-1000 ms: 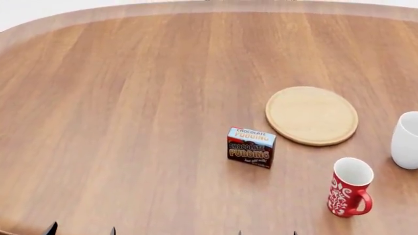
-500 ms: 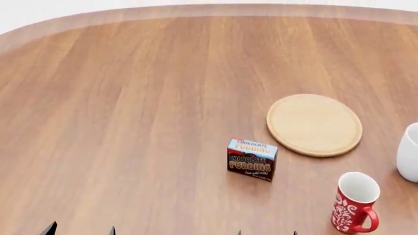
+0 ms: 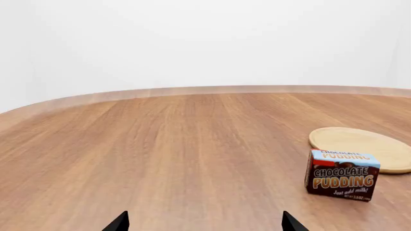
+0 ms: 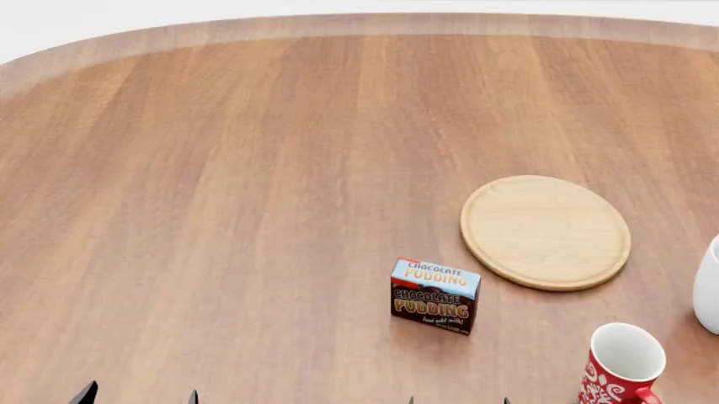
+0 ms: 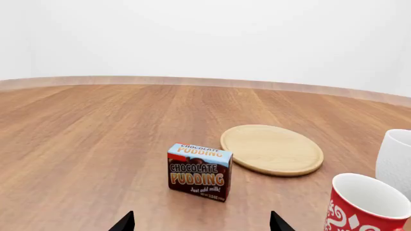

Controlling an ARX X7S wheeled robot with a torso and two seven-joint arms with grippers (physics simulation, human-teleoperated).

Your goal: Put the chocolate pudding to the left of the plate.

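- Both claws are barely in shot: the left claw (image 3: 204, 225) shows just two dark fingertips spread well apart with bare wood between them, so it's gaping and holding nothing.
- Same deal with the right claw (image 5: 201, 223): two dark tips set wide, nothing between them, and it's well short of the carton.
- From the head view the tips of both claws poke in at the near edge of the tabletop (image 4: 225, 168), left pair toward the near-left, right pair nearer the middle.
- Chocolate pudding (image 4: 435, 295) is standing upright on the tabletop, brown front with the lettering facing the robot, blue top with the red corner up. It's in the near half, right of centre.
- Plate (image 4: 545, 231) lies flat, farther from the near edge than the carton and closer to the right edge. Carton sits near its near-left rim but apart from it, you can see a strip of wood between them.
- Plate has nothing on it, just the plain tan disc with its low rim.
- Red mug (image 4: 620, 364) with white pattern stands upright by the near edge on the right side, white inside, looks like nothing in it as far as I can see.
- White mug (image 4: 708, 286) is cut off at the right edge; can't see inside it.
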